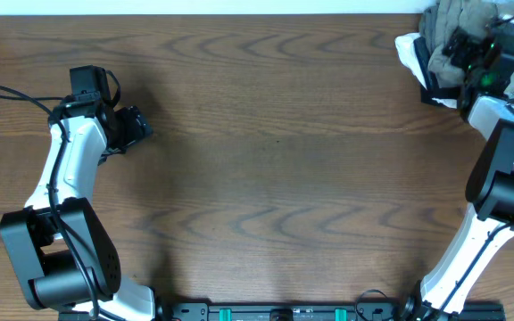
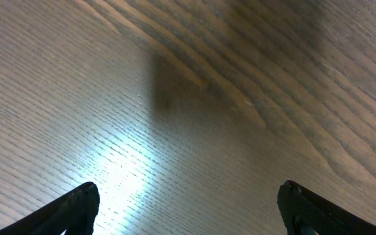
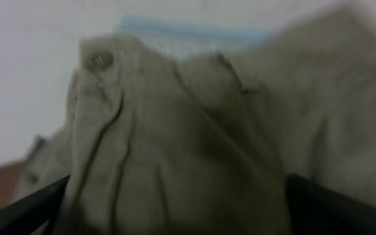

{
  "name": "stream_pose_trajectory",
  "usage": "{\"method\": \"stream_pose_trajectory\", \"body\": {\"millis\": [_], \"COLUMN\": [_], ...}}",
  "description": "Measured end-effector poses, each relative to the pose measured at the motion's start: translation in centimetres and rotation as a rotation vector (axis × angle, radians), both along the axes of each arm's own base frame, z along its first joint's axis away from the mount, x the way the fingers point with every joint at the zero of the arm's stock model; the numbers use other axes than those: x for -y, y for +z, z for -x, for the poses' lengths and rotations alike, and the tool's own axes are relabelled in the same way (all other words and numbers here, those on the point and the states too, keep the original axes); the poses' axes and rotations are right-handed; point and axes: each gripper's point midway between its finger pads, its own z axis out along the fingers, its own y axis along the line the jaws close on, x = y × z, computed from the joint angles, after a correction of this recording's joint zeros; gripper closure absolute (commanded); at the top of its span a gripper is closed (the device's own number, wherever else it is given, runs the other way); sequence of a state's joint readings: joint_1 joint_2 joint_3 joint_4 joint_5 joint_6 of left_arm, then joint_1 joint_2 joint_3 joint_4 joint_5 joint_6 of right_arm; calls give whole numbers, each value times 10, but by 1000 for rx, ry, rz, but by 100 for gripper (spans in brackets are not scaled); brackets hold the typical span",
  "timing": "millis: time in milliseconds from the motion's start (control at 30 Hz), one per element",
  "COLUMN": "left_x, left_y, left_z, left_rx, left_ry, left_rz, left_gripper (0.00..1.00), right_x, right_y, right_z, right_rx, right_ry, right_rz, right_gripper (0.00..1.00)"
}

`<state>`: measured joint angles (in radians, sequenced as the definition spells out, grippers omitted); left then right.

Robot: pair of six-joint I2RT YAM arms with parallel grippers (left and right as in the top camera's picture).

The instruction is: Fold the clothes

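Pale khaki-green woven shorts [image 1: 449, 20] bunched at the far right corner of the brown wood-grain table [image 1: 284, 134].
The shorts lie in a crumpled heap touching a white folded garment [image 1: 409, 49]. The right gripper [image 3: 175, 196] sits at the heap, its fingers spread wide with khaki cloth between them. The left gripper [image 2: 188, 199], well apart at the table's left side, hangs spread wide over the wood.
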<state>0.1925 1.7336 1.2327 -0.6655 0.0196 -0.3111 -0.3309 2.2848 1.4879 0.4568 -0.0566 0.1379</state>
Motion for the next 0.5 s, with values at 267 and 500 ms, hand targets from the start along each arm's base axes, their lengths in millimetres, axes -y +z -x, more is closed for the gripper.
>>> {"method": "stream_pose_trajectory", "body": {"millis": [267,500], "left_x": [0,0], "left_y": [0,0], "left_z": [0,1], "left_rx": [-1,-6], "left_ry": [0,0], "left_rz": [0,1], "left_gripper": [11,11], "right_x": [-5,-11], "right_y": [8,70], "right_z": [-3,1], "right_rx": [17,117], "right_ry": [54,98], "right_rz": [3,34], "right_gripper": [1,1]}}
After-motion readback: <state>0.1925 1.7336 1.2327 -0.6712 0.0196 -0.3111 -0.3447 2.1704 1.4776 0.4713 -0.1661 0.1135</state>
